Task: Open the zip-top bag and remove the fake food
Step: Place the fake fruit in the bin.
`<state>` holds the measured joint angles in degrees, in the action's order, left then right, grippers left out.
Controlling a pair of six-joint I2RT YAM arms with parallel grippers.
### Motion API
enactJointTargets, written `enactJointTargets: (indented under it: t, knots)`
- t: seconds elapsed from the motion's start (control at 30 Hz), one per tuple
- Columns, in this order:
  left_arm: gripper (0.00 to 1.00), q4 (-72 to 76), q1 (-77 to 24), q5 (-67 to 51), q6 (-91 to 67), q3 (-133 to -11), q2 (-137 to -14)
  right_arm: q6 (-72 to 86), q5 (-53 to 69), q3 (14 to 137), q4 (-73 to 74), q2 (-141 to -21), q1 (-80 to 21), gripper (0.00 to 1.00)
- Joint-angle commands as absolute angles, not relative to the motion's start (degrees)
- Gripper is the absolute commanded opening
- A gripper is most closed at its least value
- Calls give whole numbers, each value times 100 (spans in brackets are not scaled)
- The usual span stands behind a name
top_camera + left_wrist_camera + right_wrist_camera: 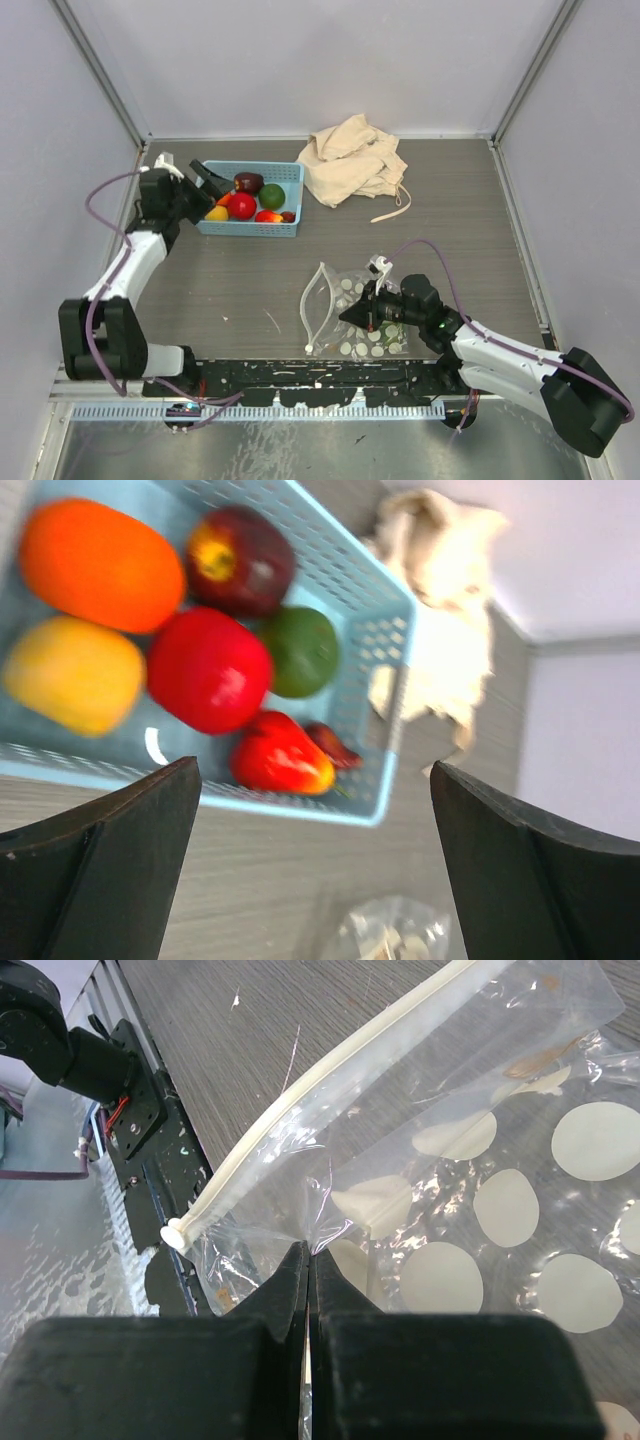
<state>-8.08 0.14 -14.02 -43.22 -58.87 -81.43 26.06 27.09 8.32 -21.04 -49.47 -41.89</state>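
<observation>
The right tool (308, 1255) is clenched on a fold of the zip-top bag (480, 1190), its two dark fingers pressed flat together with clear film caught between them. The pinch sits just below the white zip strip (330, 1080), which runs away toward 1 o'clock in the wrist view. Holding there, near the mouth, probably serves to pin one lip so that the opening does not close. From above, the strip bows out in a wide loop toward 9 o'clock of the tool, so the bag's mouth is parted. A greenish patch shows inside, besides white dots against the dark desk (250, 280). The bag lies at about 5 o'clock of the desk's middle, close to the arm bases.

The left tool (315, 780) is released, fingers spread wide and carrying nothing. It hangs over the left rim of the light blue basket (365, 640), at 10 o'clock on the desk. Most of the fake food (210, 670) lies inside the basket — orange, yellow, red, green and dark maroon pieces — but the removal does not look done yet. A beige cloth drawstring bag (352, 160) lies crumpled at 3 o'clock of the basket.
</observation>
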Motion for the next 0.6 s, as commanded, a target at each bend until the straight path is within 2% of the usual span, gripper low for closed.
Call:
enactJointTargets:
  t: [0.0,0.1,0.2,0.47,0.5,0.57]
  knots:
    - [98,1966,56,-3822,-5069,-4628,-7329,2557,2738,809,-2405,-4771,-4200,1]
    - [98,2798,-79,-4738,-5489,-4042,-6910,2549,2730,792,-2376,-4669,-4199,1]
    - [98,3017,-432,-5062,-5511,-3539,-6495,2520,2760,785,-2345,-4588,-4188,1]
    - [100,2435,-1729,-4319,-4624,-2453,-5290,2522,2599,812,-2212,-4394,-4191,1]
    - [98,2315,-1869,-4227,-4540,-2392,-5222,2508,2586,819,-2173,-4379,-4192,1]
    - [81,2129,-2096,-4051,-4488,-2308,-5153,2495,2569,850,-2108,-4354,-4195,1]
